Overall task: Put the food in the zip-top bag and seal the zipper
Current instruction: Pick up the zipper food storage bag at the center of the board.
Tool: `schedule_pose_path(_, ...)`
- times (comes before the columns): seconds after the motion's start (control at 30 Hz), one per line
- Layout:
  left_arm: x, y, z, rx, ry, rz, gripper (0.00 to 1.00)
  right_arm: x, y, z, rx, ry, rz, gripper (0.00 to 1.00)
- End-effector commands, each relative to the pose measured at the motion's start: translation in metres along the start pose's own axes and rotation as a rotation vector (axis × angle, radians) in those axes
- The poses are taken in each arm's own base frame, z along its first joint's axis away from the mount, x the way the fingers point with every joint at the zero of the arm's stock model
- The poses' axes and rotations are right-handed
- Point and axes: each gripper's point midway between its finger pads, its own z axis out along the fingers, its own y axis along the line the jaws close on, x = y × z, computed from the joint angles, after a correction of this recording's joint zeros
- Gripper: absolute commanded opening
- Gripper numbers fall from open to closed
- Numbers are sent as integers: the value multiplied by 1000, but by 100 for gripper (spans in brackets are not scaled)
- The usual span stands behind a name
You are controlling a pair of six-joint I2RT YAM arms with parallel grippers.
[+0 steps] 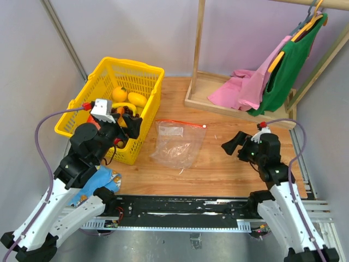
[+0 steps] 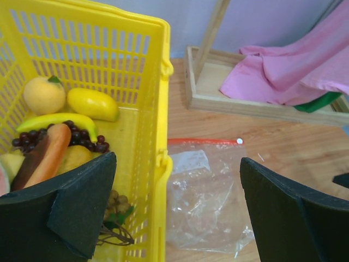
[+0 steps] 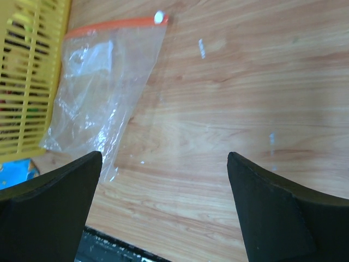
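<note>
Lying flat on the wooden bench, the clear zip-top bag sits just beside the yellow basket, its red zipper along the far edge with the white slider at the right end. The food, among it a banana, a round orange fruit and dark grapes, rests inside the basket. The left claw hangs over the basket's near right wall, fingers spread wide and empty, while the right claw hovers over bare bench right of the bag, likewise spread and holding nothing
</note>
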Motion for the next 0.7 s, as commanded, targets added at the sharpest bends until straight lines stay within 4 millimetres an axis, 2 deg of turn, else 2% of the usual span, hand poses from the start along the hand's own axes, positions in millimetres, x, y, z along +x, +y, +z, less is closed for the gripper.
schedule_pose_path(0.0,9,-28,8,136,48,8,99,3,38,23,-151,22,40,99)
schedule_pose_path(0.17,15,-44,15,209,94,23,99,14,59,53,-176,95,59,97)
schedule_pose_path(0.47,14,-62,24,279,136,16,99,35,79,117,-164,160,155,90)
schedule_pose_path(0.67,23,-72,27,318,182,-26,99,49,78,155,-158,215,180,84)
